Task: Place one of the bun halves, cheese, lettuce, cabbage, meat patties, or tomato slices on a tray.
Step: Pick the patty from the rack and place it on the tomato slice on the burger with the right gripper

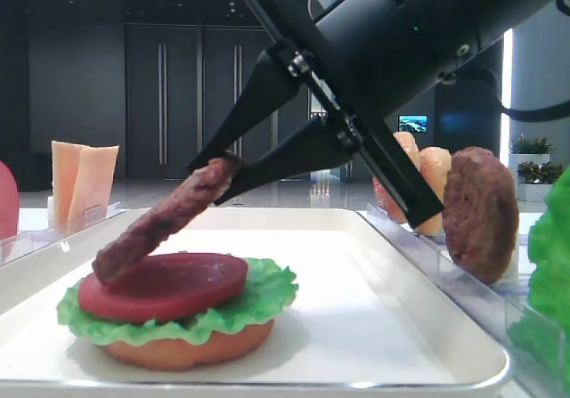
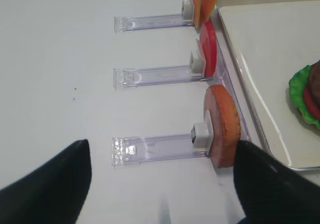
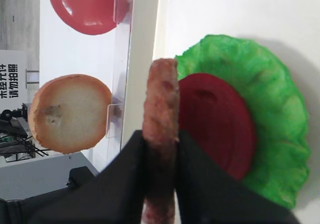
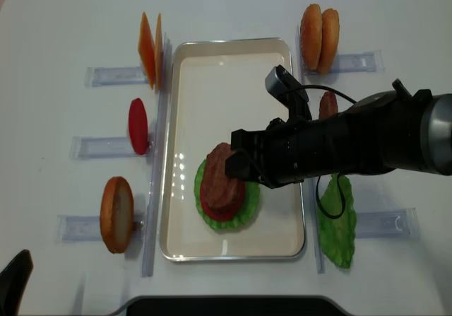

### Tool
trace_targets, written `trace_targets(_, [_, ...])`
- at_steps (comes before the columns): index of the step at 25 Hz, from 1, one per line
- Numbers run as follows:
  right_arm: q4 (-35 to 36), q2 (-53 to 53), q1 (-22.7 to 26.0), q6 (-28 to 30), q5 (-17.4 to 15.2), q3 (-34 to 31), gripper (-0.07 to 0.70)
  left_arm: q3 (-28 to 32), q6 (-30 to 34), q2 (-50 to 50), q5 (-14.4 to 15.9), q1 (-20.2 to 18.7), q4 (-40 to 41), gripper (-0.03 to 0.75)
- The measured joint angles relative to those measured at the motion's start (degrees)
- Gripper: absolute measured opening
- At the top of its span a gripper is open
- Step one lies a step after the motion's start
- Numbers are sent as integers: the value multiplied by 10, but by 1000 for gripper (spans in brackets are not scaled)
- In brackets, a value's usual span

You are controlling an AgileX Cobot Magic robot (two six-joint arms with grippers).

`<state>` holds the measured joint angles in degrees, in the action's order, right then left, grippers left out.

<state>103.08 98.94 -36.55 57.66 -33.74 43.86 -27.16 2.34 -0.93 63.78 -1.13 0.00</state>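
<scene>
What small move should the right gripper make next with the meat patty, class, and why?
Probably lower and level it. The right gripper holds the meat patty tilted, only its low edge touching the tomato slice on the lettuce.

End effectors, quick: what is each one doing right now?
Left end effector: open, holding nothing.
Right end effector: shut on the meat patty, tilted with its low edge on the tomato slice.

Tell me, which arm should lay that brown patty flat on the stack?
The right. Its claw already grips the meat patty, tilted with its low edge on the tomato slice. The left claw hangs open outside the tray.
</scene>
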Motion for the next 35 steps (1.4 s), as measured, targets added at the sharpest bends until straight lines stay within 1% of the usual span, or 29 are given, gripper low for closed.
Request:
trace_targets(5, [0, 10, 0, -2, -1, 0, 121, 0, 0, 0, 0, 0, 0, 692])
trace_targets(12, [4, 24, 0, -7, -11, 0, 121, 0, 0, 0, 0, 0, 0, 692])
trace_targets(17, [5, 24, 0, -8, -11, 0, 121, 0, 0, 0, 0, 0, 0, 692])
trace_targets(18, [5, 24, 0, -8, -10, 0, 131, 0, 0, 0, 0, 0, 0, 692])
trace_targets(20, [3, 24, 0, -8, -9, 0, 176, 0, 0, 0, 0, 0, 0, 692])
trace_targets(24, [-3, 27, 0, -11, -9, 0, 351, 0, 0, 0, 0, 0, 0, 692])
trace_targets(26, [-10, 28, 0, -14, -9, 0, 416, 0, 0, 0, 0, 0, 0, 692])
trace_targets(28, [-16, 28, 0, -15, -9, 0, 449, 0, 0, 0, 0, 0, 0, 692])
trace_targets(31, [-22, 26, 0, -18, -9, 0, 467, 0, 0, 0, 0, 0, 0, 692])
trace_targets(33, [-38, 17, 0, -30, -1, 0, 470, 0, 0, 0, 0, 0, 0, 692])
trace_targets(35, [-63, 3, 0, -55, 11, 1, 472, 0, 0, 0, 0, 0, 0, 692])
